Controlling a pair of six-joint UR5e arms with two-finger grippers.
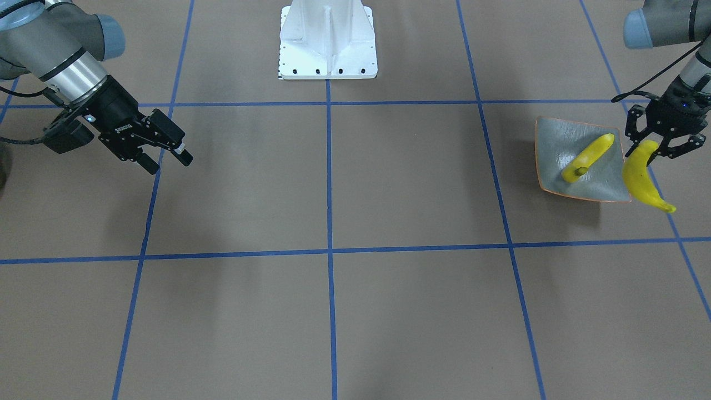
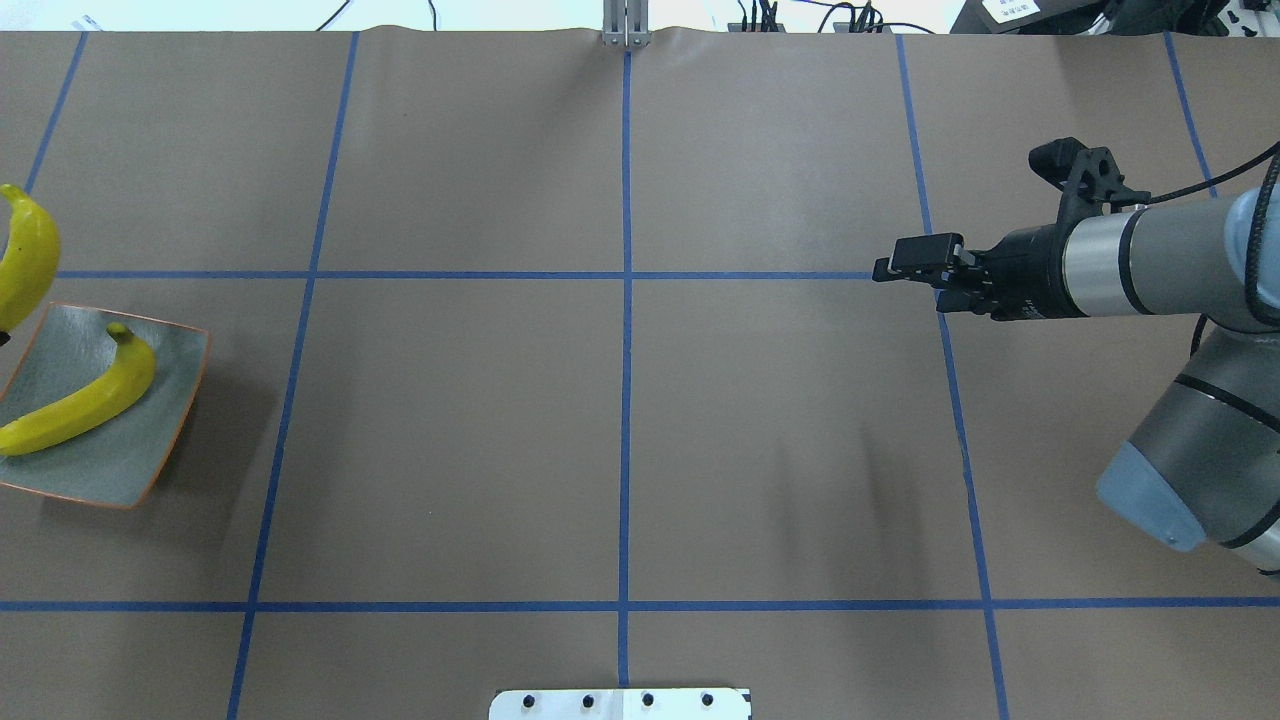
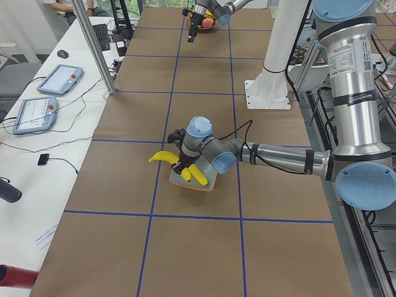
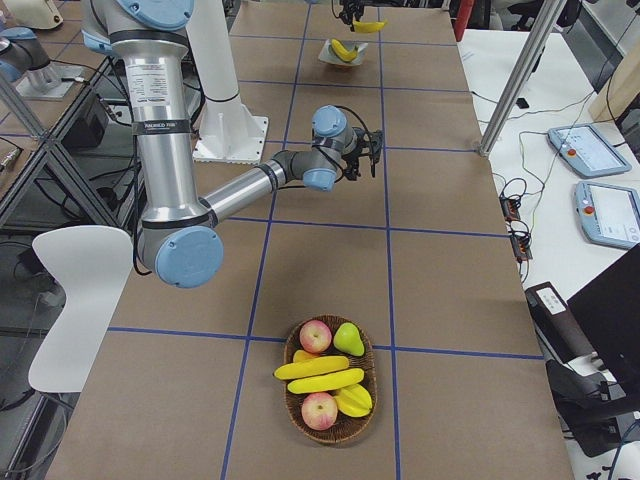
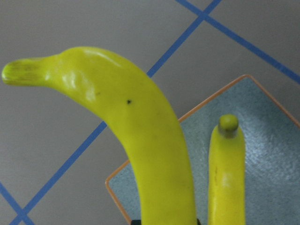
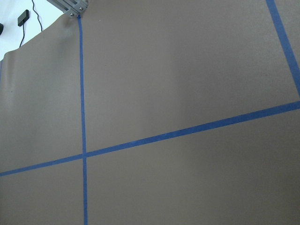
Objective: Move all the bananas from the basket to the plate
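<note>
My left gripper [image 1: 644, 155] is shut on the upper end of a yellow banana [image 1: 641, 180], which hangs just beyond the plate's outer edge. In the left wrist view this banana [image 5: 140, 140] fills the middle, over the plate's corner. The square grey-green plate [image 1: 555, 150] with the orange rim holds one banana [image 1: 587, 158] lying across it. The wicker basket [image 4: 340, 436] shows in the exterior right view and, partly, in the left view, near the table's end, with two more bananas [image 4: 320, 375] in it. My right gripper [image 1: 166, 159] hovers open and empty, far from both.
In the basket also lie two apples [image 4: 316, 336], a pear [image 4: 347, 338] and another yellow fruit [image 4: 353, 400]. The robot's white base [image 1: 328, 41] stands at the table's middle edge. Blue tape lines cross the brown table. Tablets and cables lie on the side desks.
</note>
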